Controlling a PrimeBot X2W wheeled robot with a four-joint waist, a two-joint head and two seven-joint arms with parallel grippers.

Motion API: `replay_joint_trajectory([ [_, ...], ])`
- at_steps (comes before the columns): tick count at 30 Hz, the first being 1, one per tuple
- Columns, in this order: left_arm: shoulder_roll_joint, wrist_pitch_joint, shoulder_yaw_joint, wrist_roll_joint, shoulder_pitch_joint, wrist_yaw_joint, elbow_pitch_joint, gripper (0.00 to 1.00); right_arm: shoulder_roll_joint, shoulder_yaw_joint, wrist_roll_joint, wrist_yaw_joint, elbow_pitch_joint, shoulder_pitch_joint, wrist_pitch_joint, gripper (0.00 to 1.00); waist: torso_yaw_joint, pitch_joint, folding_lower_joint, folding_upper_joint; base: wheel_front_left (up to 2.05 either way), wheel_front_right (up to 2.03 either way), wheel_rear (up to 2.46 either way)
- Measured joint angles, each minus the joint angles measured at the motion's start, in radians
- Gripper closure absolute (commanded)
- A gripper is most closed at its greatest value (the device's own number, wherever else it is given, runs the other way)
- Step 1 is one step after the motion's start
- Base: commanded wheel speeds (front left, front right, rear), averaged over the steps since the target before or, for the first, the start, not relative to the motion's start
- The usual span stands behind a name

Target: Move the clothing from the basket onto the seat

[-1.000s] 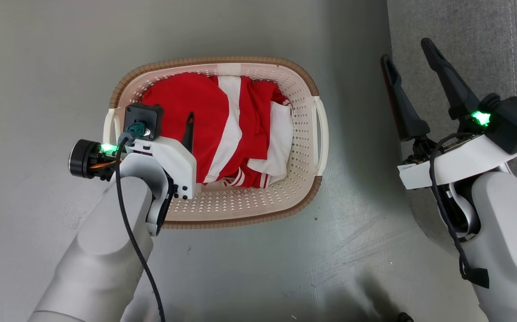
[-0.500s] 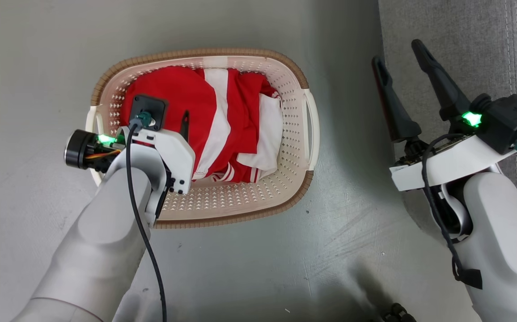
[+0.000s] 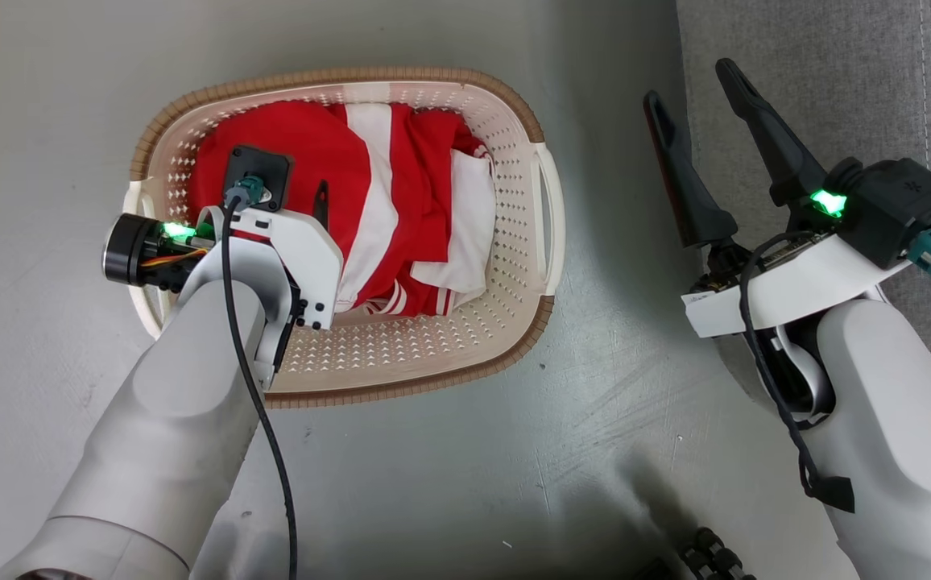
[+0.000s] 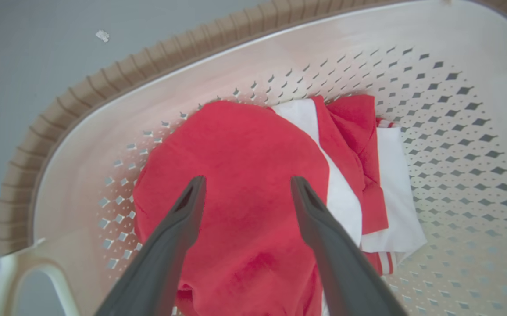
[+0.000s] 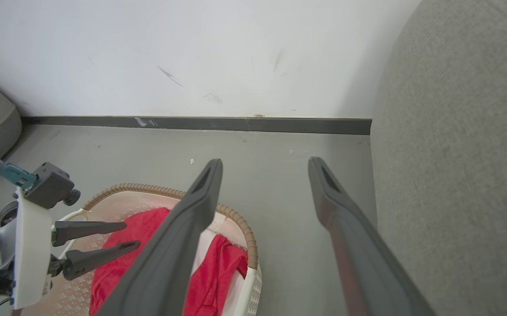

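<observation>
Red and white clothing (image 3: 401, 201) was heaped in the basket (image 3: 514, 322) on the floor (image 3: 514, 483), directly beneath the left gripper (image 4: 248, 180), whose jaws were spread wide above it. The right gripper (image 3: 688, 80), also spread and empty, was held farther off, by the seat (image 3: 836, 80).

Red-and-white clothing (image 3: 425, 185) lies heaped in the basket (image 3: 433, 354), the right gripper (image 3: 689, 87) spread wide near the seat (image 3: 836, 80).
</observation>
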Motion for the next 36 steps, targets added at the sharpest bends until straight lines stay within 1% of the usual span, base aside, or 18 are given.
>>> replay_joint_trajectory([
  [8, 0.002, 0.006, -0.001, 0.002, -0.017, 0.005, 0.022, 0.0, 0.012, 0.016, 0.009, 0.0, -0.008, -0.011, 0.0, 0.0, -0.016, 0.023, 0.0, 0.0, 0.0, 0.0, 0.0],
  [15, 0.018, 0.01, 0.0, 0.009, -0.033, 0.009, 0.04, 0.0, 0.016, 0.021, 0.024, 0.0, -0.019, -0.014, 0.0, 0.0, -0.036, 0.045, 0.0, 0.0, 0.0, 0.0, 0.0],
  [17, 0.021, 0.01, 0.001, 0.01, -0.038, 0.016, 0.042, 0.0, 0.019, 0.022, 0.024, 0.0, -0.021, -0.016, 0.0, 0.0, -0.04, 0.05, 0.0, 0.0, 0.0, 0.0, 0.0],
  [36, 0.033, 0.01, 0.011, 0.009, -0.06, 0.016, 0.069, 0.0, 0.031, 0.041, 0.03, 0.0, -0.03, -0.031, 0.0, 0.0, -0.075, 0.086, 0.0, 0.0, 0.0, 0.0, 0.0],
])
